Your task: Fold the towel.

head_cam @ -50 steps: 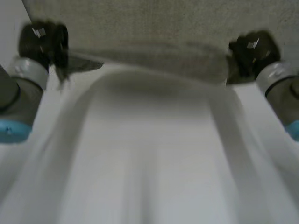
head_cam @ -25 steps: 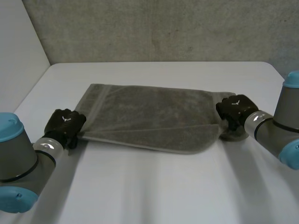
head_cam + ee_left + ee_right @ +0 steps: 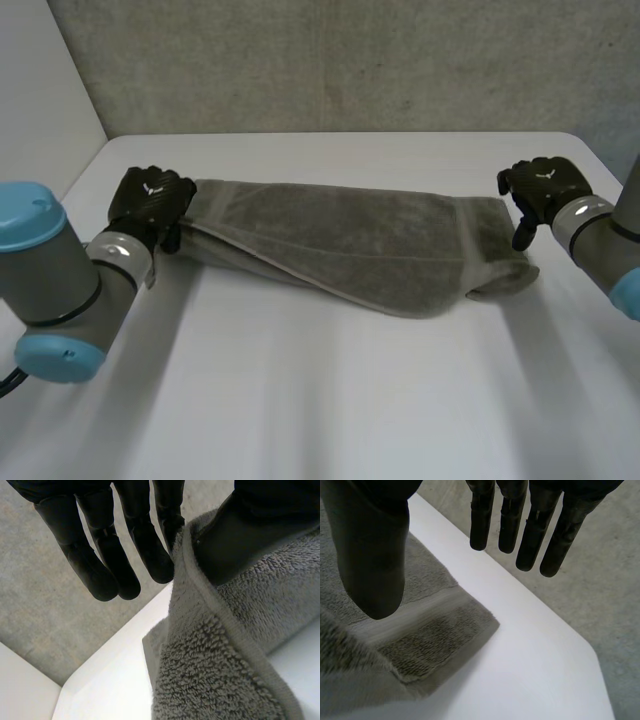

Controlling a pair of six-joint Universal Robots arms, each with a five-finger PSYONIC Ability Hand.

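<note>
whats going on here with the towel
A two-armed robot is folding a grey towel on a white table. The towel lies folded over lengthwise. The left hand pinches the towel's left end between thumb and fingers. The right hand hovers open over the right-end corner, holding nothing.

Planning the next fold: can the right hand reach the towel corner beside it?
Probably yes: the right hand hovers open by that towel corner, which lies flat on the table with nothing in between.
</note>
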